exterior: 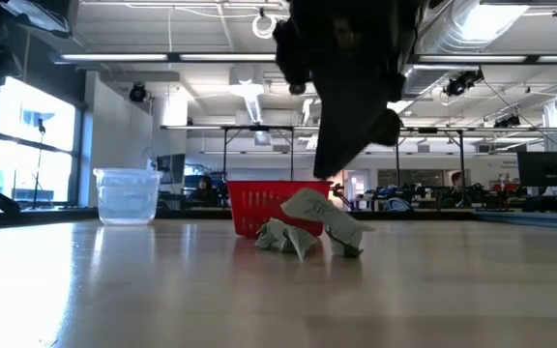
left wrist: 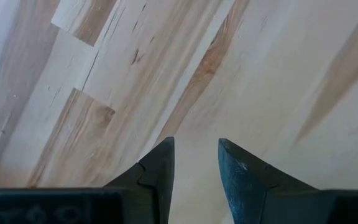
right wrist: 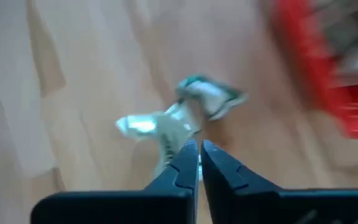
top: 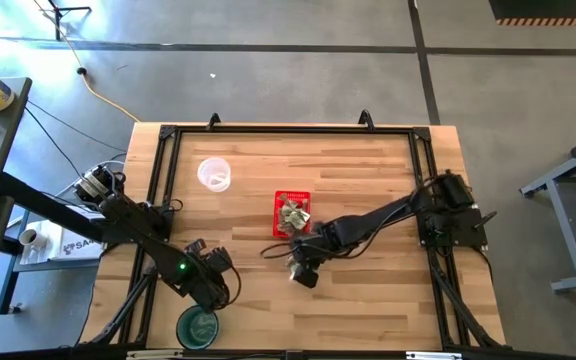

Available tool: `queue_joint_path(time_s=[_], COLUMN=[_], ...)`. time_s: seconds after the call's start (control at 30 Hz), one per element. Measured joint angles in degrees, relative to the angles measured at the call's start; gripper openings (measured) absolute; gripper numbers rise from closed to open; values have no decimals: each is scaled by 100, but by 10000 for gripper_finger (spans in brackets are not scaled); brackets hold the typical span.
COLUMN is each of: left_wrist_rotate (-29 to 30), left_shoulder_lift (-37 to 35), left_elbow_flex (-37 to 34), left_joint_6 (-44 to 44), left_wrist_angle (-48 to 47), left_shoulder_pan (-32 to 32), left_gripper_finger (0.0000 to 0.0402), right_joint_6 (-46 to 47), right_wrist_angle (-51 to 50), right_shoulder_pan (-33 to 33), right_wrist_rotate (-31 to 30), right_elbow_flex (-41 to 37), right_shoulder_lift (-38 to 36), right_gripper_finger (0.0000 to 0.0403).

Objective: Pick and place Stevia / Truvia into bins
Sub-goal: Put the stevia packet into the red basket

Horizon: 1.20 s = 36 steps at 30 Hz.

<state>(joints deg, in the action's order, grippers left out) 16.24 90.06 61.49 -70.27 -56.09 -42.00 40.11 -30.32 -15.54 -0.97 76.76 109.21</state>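
Note:
Several crumpled pale green and white sachets (exterior: 307,230) lie in a small pile on the table, just in front of the red mesh basket (exterior: 278,203). More sachets (top: 291,214) sit inside the basket (top: 280,228). My right gripper (right wrist: 199,148) is shut and stands right over the pile (right wrist: 166,127), its fingertips at the sachets' edge. In the high view the right arm (top: 368,222) hides the pile. My left gripper (left wrist: 196,155) is open over bare wood near the table's near left corner (top: 213,282). My right gripper has its shut fingertips (right wrist: 188,155) slanting down at the near edge of one crumpled sachet (right wrist: 163,134). I cannot tell whether they touch it or pinch it. The pile rests on the table.
A clear plastic cup (top: 213,173) stands at the far left and also shows in the low view (exterior: 127,196). A round green cup (top: 198,326) sits at the near edge beside the left arm. Bare wood (top: 368,290) lies near and right of the basket.

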Motion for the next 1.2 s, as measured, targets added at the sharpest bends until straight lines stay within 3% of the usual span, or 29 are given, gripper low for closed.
queue_joint_path(time_s=[0.2, 0.3, 0.4, 0.5, 0.7, 0.83, 1.03, 1.2], left_wrist_rotate=[112, 105, 80, 5, 69, 118, 71, 3], left_shoulder_lift=[0, 0, 0, 0, 0, 0, 0, 0], left_elbow_flex=[0, 0, 0, 0, 2, 2, 2, 2], left_joint_6=[198, 355, 456, 559, 593, 705, 699, 690], left_wrist_angle=[35, 65, 61, 63, 68, 77, 72, 70], left_shoulder_pan=[56, 208, 339, 393, 376, 378, 376, 376], left_gripper_finger=[156, 156, 156, 156, 156, 156, 156, 156], right_joint_6=[158, 52, -25, -10, -417, -588, -662, -663], right_wrist_angle=[-362, -333, -304, -282, -232, -146, 223, 351], right_shoulder_pan=[330, 656, 742, 428, -246, -275, -85, 32], right_wrist_rotate=[-1029, -546, 224, 671, 5, -150, 32, 307], right_elbow_flex=[4, 8, 6, 6, 1, 1, -5, -3], right_shoulder_lift=[-676, -707, -577, -442, -214, 108, 459, 477], right_gripper_finger=[3, 21, 59, 111, 224, 267, 269, 236])
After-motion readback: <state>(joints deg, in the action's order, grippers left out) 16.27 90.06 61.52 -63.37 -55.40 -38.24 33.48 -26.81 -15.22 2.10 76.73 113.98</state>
